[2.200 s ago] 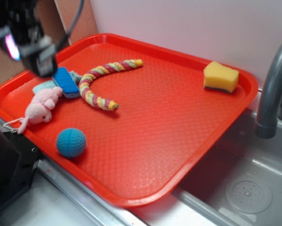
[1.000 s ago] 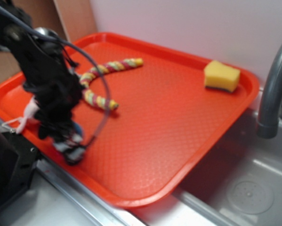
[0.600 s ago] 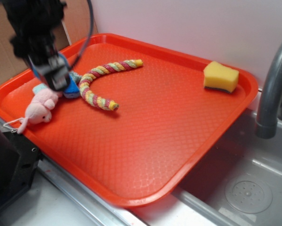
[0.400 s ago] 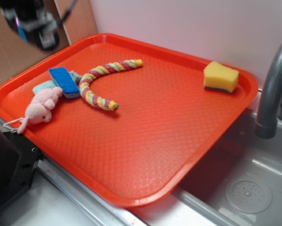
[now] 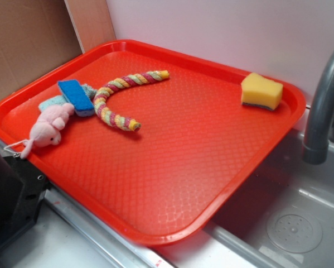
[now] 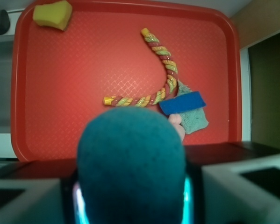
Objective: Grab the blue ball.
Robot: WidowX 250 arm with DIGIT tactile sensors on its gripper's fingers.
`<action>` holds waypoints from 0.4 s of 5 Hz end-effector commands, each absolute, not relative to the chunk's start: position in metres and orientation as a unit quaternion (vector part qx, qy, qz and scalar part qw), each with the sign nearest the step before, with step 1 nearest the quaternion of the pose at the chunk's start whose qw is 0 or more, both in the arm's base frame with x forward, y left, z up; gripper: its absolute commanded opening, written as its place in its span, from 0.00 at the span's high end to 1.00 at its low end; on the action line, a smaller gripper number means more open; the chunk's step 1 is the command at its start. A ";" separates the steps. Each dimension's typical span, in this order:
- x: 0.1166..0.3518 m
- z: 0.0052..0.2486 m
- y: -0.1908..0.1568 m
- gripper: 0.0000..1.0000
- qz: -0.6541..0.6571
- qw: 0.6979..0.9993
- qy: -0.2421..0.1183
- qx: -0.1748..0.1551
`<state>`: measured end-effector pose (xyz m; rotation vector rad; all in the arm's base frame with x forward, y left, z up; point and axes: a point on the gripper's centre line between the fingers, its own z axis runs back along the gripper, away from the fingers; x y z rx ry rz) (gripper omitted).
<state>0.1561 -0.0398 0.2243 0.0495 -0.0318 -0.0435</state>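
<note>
High above the tray, in wrist view: gripper clamped on fuzzy knitted teal ball, filling the foreground. Below: twisted rope, flat blue sponge, yellow sponge.

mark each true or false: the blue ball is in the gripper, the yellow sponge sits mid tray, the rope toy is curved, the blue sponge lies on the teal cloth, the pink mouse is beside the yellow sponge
1. The blue ball is held in the gripper. True, judging by the wrist view.
2. The yellow sponge sits mid tray. False: it is in a corner of the red tray.
3. The rope toy is curved. True.
4. The blue sponge lies on the teal cloth. True.
5. The pink mouse is beside the yellow sponge. False: it lies by the blue sponge, at the opposite end.
</note>
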 end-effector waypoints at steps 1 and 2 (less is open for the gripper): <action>0.159 0.223 -0.041 1.00 -0.011 1.000 -0.024 0.017; 0.160 0.217 -0.042 0.74 -0.027 0.999 -0.016 0.015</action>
